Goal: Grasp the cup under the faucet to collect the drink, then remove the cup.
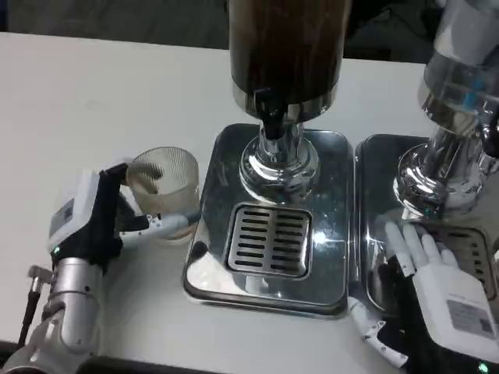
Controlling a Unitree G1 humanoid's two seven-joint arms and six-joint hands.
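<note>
At the left of the frame, the left hand (109, 209) grips a ribbed clear glass cup (162, 187) standing on the white bench (93, 101), just left of the drink dispenser's (287, 54) steel tray (269, 276). The right hand (433, 273) hovers flat, fingers spread, holding nothing, above the neighbouring tray (374, 156) at lower right.

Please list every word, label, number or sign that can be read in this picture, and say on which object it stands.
None can be read.
Sticker on the back of the left hand: too blurred.
Sticker with a square code on the back of the right hand: too small and blurred.
</note>
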